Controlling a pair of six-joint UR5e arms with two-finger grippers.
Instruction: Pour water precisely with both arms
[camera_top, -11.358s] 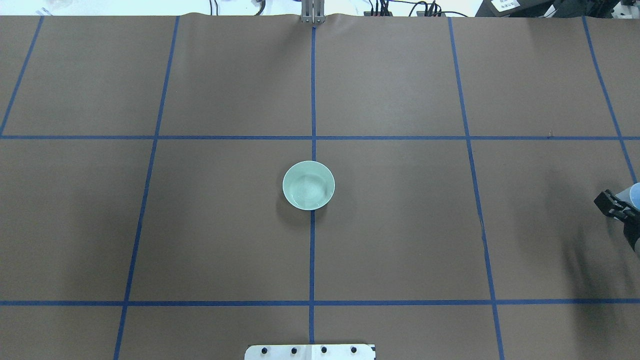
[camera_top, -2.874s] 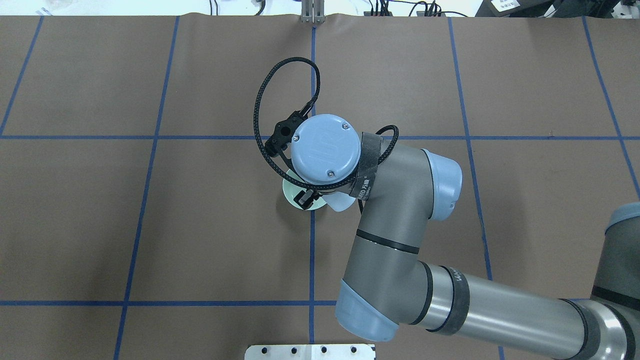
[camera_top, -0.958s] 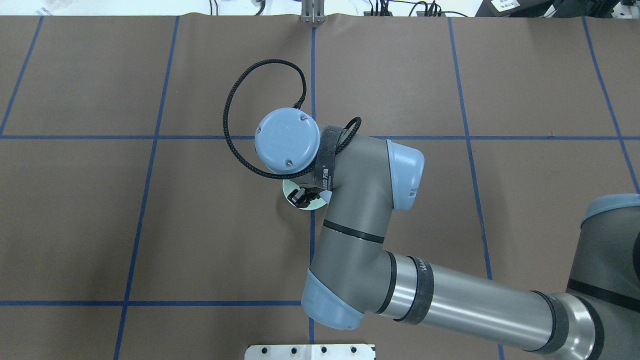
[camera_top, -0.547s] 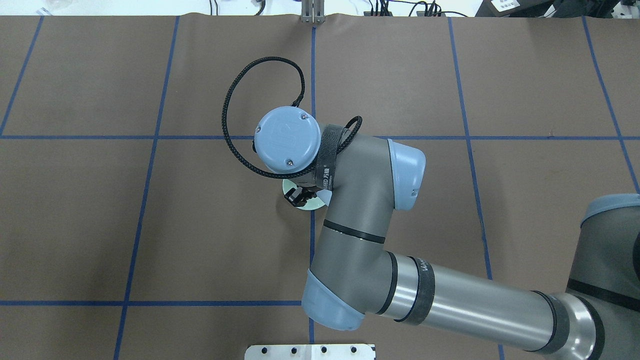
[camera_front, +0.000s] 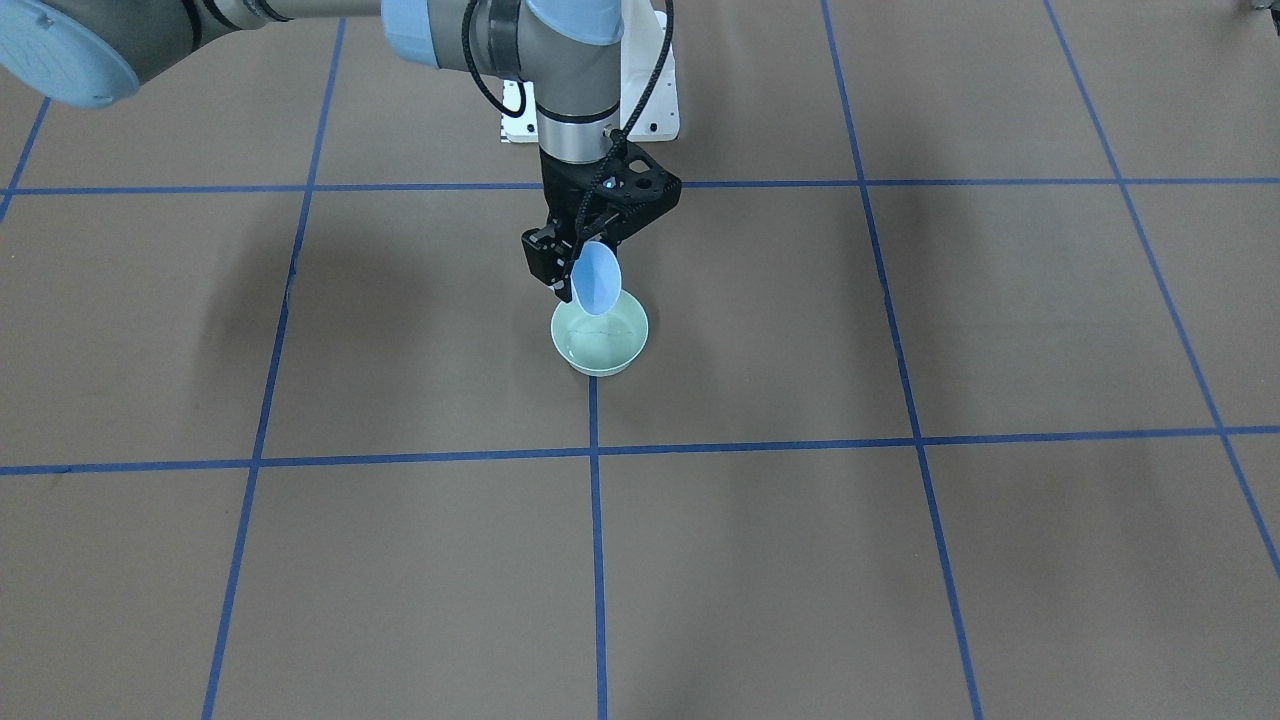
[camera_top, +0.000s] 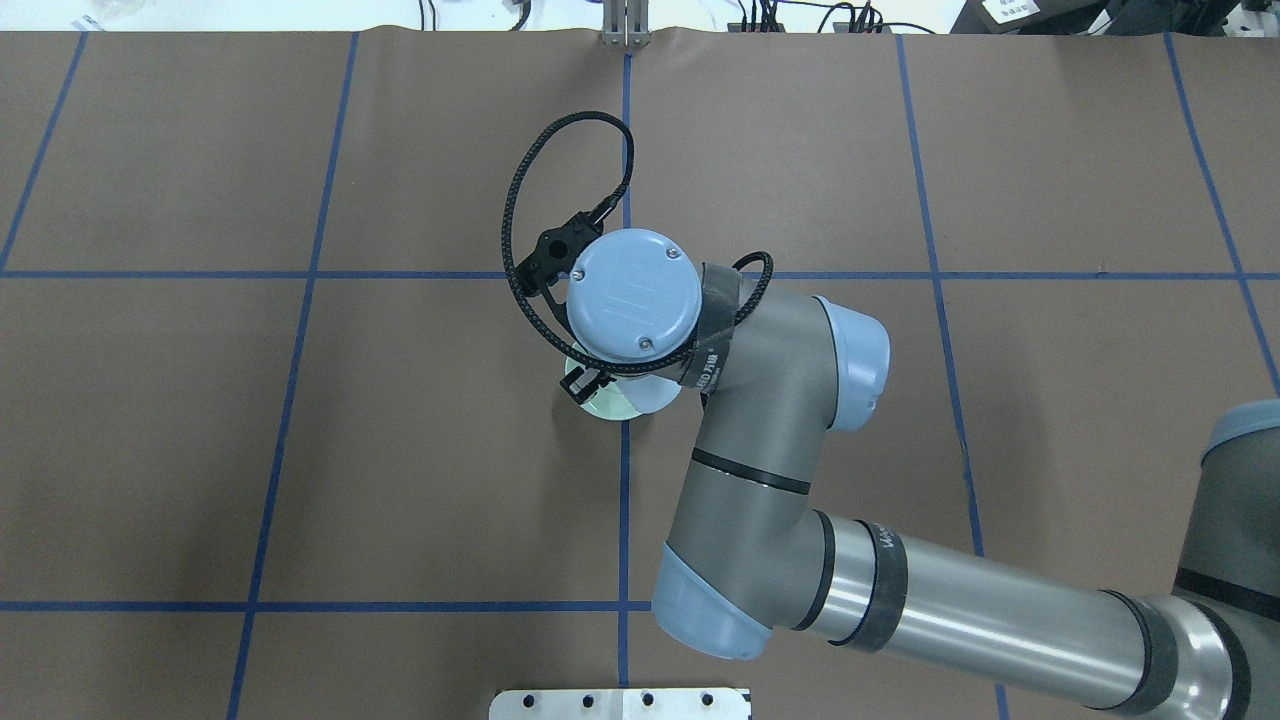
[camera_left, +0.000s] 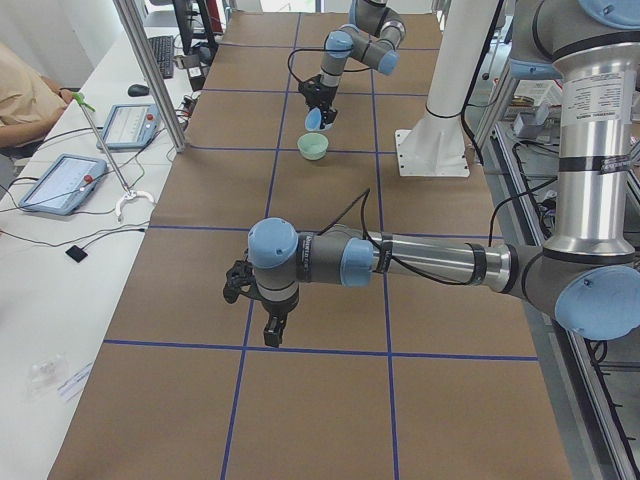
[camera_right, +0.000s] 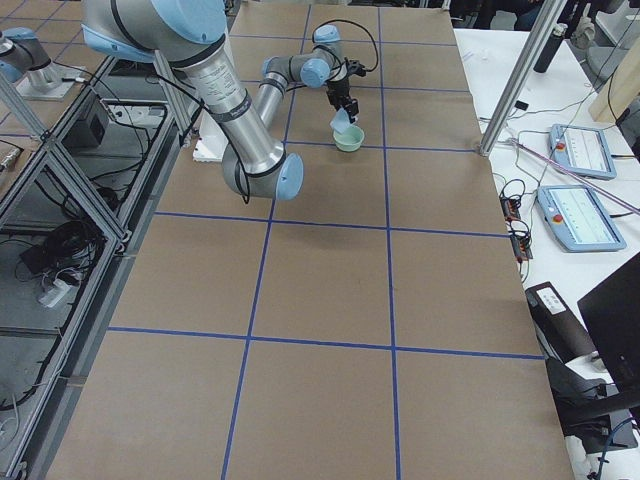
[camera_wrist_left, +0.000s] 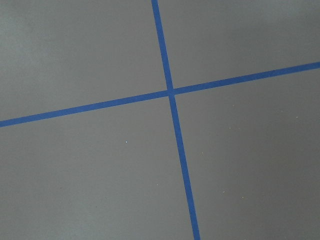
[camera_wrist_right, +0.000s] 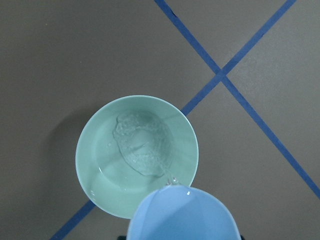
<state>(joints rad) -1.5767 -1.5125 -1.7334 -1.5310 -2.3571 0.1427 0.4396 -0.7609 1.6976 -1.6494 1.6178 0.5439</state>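
Blue tape lines (camera_front: 592, 451) grid the brown table (camera_front: 900, 580); what looks like a tablet (camera_left: 62, 183) lies alongside.

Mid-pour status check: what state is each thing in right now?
Light-blue cup, tipped over the bowl, gripped.
Pale green bowl, upright, holding water.
Water, rippling in bowl, dribbling off cup's lip.
Right gripper, fingers shut on the cup.
Left gripper, above the table; open or shut unclear.

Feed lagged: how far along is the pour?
Done: water ripples in the green bowl. In hand: the right gripper holds the light-blue cup tipped over its rim, drops at the lip. Left: righting the cup, probably; the left gripper hangs far from the bowl.
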